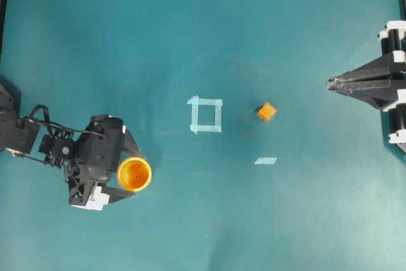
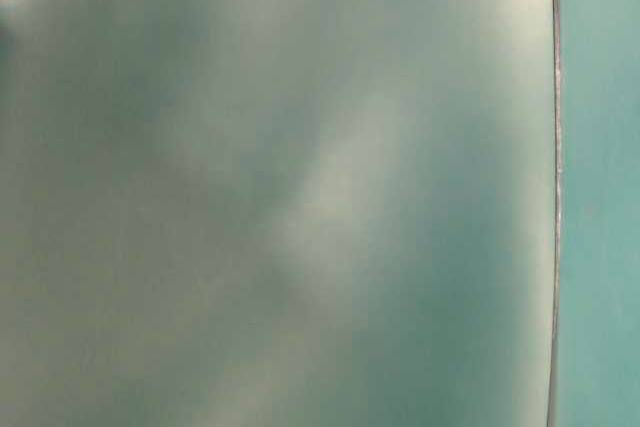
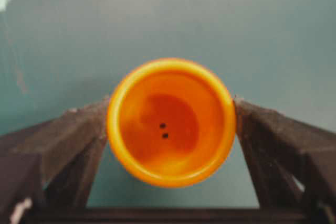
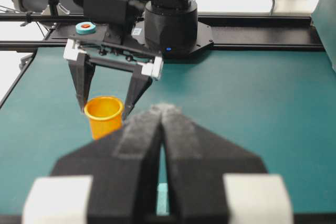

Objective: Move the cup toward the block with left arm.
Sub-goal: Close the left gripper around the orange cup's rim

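The cup [image 1: 134, 174], yellow-rimmed and orange inside, stands upright on the teal table at the lower left. My left gripper [image 1: 136, 174] is open and straddles it, one finger at each side of the rim. From the left wrist, the cup [image 3: 171, 123] fills the gap between the fingers [image 3: 79, 129], which lie right against the rim. The block [image 1: 266, 112], a small orange cube, sits right of centre, far from the cup. My right gripper [image 1: 328, 84] is shut at the right edge, pointing left. Its wrist view shows the cup [image 4: 104, 115] beneath the left gripper [image 4: 105, 112]; the block is hidden there.
A pale blue tape square [image 1: 206, 115] lies between cup and block. A short tape strip [image 1: 265, 160] lies below the block. The left arm's base [image 4: 170, 19] and a tape roll [image 4: 85, 26] stand at the table's far end. The table-level view shows only a blur.
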Tool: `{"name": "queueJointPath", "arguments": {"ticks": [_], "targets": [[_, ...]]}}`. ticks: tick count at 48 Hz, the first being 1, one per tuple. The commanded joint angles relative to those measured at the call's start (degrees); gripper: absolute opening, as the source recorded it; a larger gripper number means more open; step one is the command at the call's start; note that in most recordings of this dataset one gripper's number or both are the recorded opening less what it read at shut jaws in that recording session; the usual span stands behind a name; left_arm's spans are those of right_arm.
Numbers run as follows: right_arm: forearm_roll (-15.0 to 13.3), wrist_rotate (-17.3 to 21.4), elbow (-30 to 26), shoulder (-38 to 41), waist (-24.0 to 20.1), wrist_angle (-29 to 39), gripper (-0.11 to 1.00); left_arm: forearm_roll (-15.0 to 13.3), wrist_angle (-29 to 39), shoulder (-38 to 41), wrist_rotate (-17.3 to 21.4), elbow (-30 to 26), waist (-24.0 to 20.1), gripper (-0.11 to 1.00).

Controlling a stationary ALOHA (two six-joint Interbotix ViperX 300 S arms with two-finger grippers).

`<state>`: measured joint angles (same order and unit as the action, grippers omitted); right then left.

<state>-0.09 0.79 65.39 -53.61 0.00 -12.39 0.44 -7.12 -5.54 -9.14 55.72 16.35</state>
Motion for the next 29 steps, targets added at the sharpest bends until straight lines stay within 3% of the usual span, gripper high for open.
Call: {"name": "queueJointPath", "arguments": {"ticks": [1,19,29], "targets": [[0.09,0.09,-1.85,0.09,0.0,-0.26,0.0,0.0,-0.97,1.05,-0.88,-1.41,0.18,0.87],[0.18,0.09,-2.2,0.09,-0.09,0.53,0.0,0.0,-3.25,4.66,-0.88,-2.02,0.44,0.87],[0.09,0.09,-2.37,0.26,-0.09,0.62,0.0,0.09,4.48,4.31,-0.97,-1.85,0.44,0.85]]}}
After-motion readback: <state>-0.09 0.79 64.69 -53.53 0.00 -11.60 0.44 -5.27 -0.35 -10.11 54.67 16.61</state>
